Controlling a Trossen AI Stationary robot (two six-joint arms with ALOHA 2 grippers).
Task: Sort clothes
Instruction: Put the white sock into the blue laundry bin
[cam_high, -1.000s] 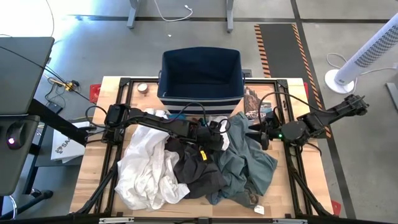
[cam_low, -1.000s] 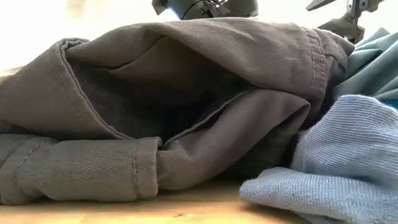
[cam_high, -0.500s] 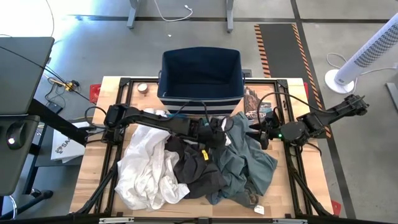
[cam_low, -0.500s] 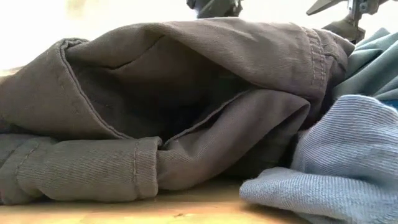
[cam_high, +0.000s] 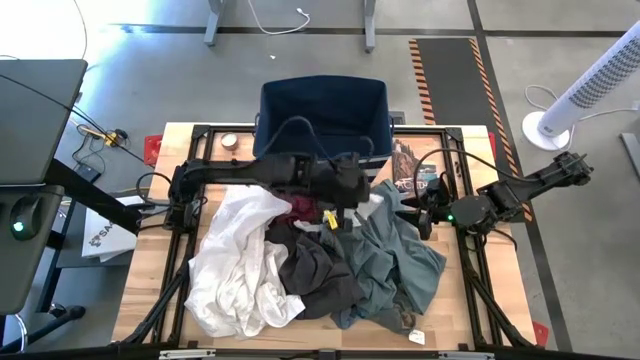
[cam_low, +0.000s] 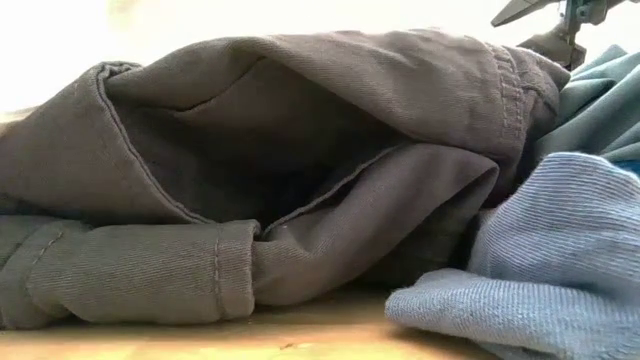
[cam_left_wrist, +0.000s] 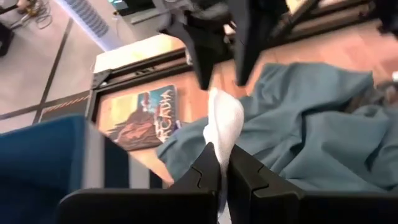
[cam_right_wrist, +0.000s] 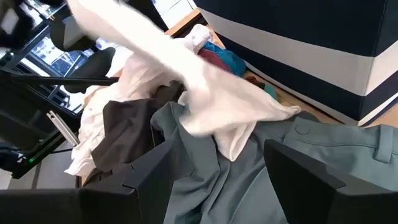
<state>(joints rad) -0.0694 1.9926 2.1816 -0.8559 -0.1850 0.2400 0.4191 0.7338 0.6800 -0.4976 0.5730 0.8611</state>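
Bench (cam_high: 160, 250): pale wood, framed by black rails.
Bin (cam_high: 322, 115): navy, with white stripes along its near wall.
Large garment (cam_high: 235, 270): white.
Trousers (cam_high: 315, 275): dark grey-brown.
Other trousers: grey-green.
Small pieces by the bin (cam_right_wrist: 219, 59): maroon and bright blue.
Cloth in the left gripper (cam_left_wrist: 225, 121): white.
Left gripper (cam_left_wrist: 223, 171): black.
Fabric nearest the low camera (cam_low: 560, 260): pale blue-grey, finely ribbed.

A navy bin with white stripes (cam_high: 323, 118) is seen at the table's far edge. A picture book (cam_high: 410, 163) lies just right of it on the wooden table (cam_high: 150, 260). A white tower fan (cam_high: 588, 88) is parked on the floor, far right.
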